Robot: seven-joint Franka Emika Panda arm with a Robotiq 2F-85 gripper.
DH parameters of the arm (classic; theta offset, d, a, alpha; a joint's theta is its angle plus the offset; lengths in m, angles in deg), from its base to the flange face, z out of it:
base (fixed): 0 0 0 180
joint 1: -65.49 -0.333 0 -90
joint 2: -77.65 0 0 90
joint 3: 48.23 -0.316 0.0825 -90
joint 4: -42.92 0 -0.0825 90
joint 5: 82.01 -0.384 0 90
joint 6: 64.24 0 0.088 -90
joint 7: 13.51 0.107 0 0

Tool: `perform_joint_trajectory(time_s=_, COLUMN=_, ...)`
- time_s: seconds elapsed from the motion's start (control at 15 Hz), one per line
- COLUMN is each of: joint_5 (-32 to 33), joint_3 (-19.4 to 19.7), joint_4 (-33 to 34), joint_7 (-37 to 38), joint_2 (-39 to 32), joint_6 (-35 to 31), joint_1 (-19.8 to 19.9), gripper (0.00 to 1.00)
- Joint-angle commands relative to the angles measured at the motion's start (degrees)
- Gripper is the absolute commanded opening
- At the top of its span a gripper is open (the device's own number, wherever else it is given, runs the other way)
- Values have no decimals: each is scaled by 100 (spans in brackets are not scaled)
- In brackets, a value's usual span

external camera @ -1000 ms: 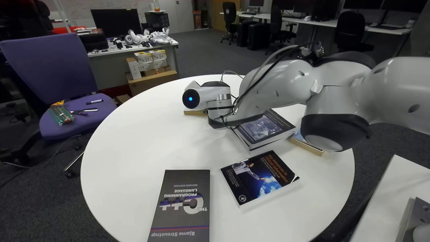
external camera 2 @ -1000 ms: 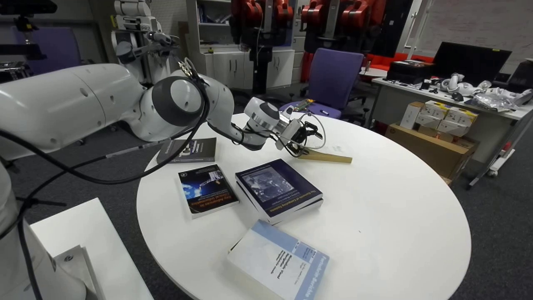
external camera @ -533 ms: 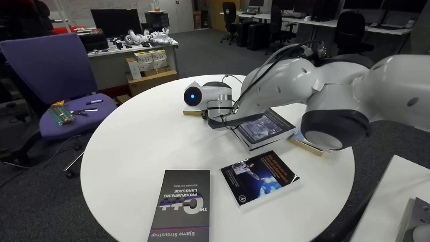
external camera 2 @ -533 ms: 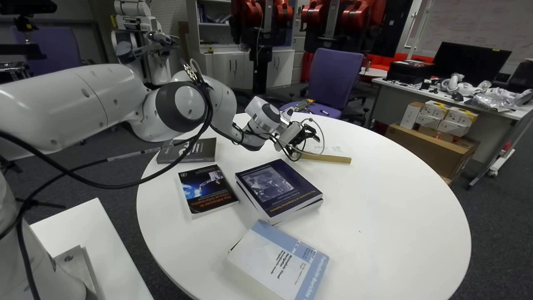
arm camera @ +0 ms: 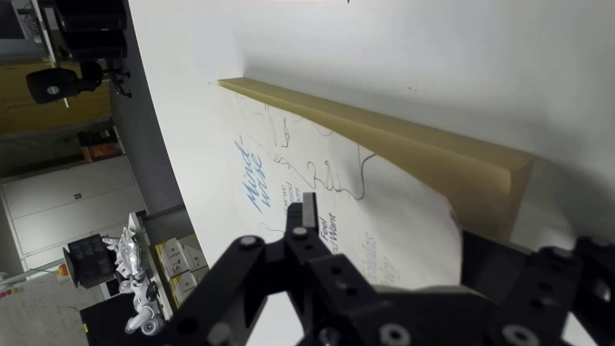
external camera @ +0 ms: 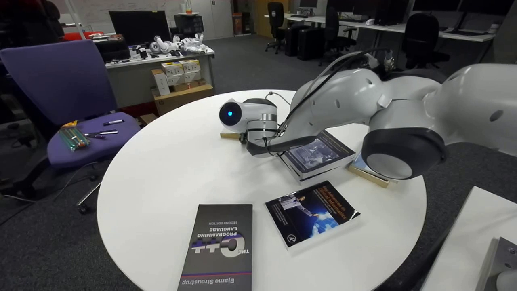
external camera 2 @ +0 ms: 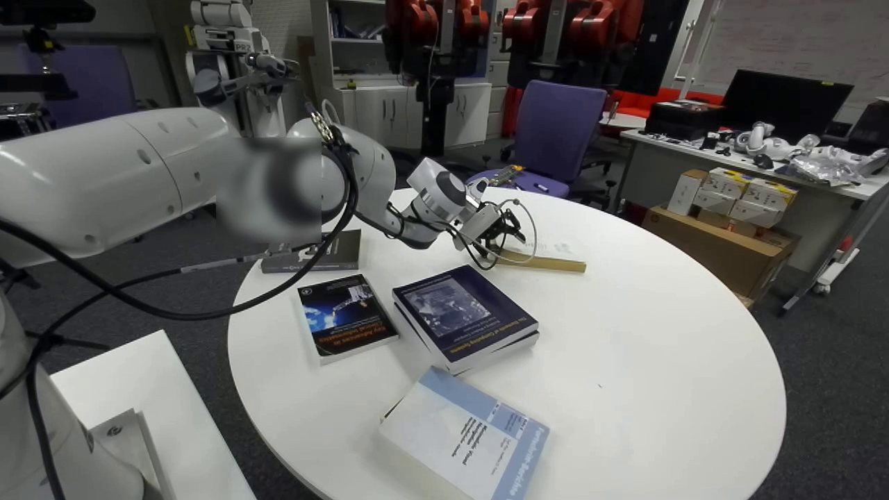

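Note:
My gripper [arm camera: 387, 223] is open at the near corner of a thick white book with yellowish page edges, marked "Mindwise" [arm camera: 269, 163]. In the wrist view one finger stands over the cover. The other finger is low beside the corner, partly hidden by the book; I cannot tell whether it touches. The corner of the cover looks bent. In an exterior view the gripper [external camera 2: 505, 239] is tilted low at the near end of this book [external camera 2: 555, 263]. In another exterior view the wrist hides most of the gripper, and only the end of the book [external camera: 229, 136] shows.
On the round white table [external camera: 161, 182] lie a navy book on a stack [external camera 2: 472, 316], the "Clinical Informatics" book [external camera: 313, 212], the C++ book [external camera: 218, 246] and a blue-and-white book [external camera 2: 465, 437]. A cable loop [external camera 2: 533, 222] hangs by the gripper. A purple chair [external camera: 97, 133] stands beyond.
The wrist has tilted and shifted slightly; the gripper's fingers have moved a little left and down toward the near end of the white book. The books look unmoved.

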Motion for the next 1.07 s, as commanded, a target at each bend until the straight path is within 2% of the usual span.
perform_joint_trajectory(time_s=0.0, joint_5=189, joint_3=-150, joint_4=134, joint_7=-106, joint_2=0, joint_6=-83, joint_1=128, gripper=29)
perform_joint_trajectory(time_s=0.07, joint_5=188, joint_3=-156, joint_4=143, joint_7=-110, joint_2=0, joint_6=-71, joint_1=131, gripper=65)
perform_joint_trajectory(time_s=0.2, joint_5=192, joint_3=-152, joint_4=163, joint_7=-110, joint_2=0, joint_6=-63, joint_1=138, gripper=68)
perform_joint_trajectory(time_s=0.4, joint_5=222, joint_3=-137, joint_4=216, joint_7=-90, joint_2=4, joint_6=-63, joint_1=173, gripper=88)
perform_joint_trajectory(time_s=0.47, joint_5=258, joint_3=-104, joint_4=229, joint_7=-50, joint_2=5, joint_6=-96, joint_1=181, gripper=54)
perform_joint_trajectory(time_s=0.6, joint_5=273, joint_3=-115, joint_4=253, joint_7=-77, joint_2=5, joint_6=-87, joint_1=198, gripper=49)
perform_joint_trajectory(time_s=0.67, joint_5=282, joint_3=-112, joint_4=260, joint_7=-78, joint_2=5, joint_6=-85, joint_1=200, gripper=43)
perform_joint_trajectory(time_s=1.0, joint_5=337, joint_3=-118, joint_4=264, joint_7=-65, joint_2=2, joint_6=-103, joint_1=214, gripper=4)
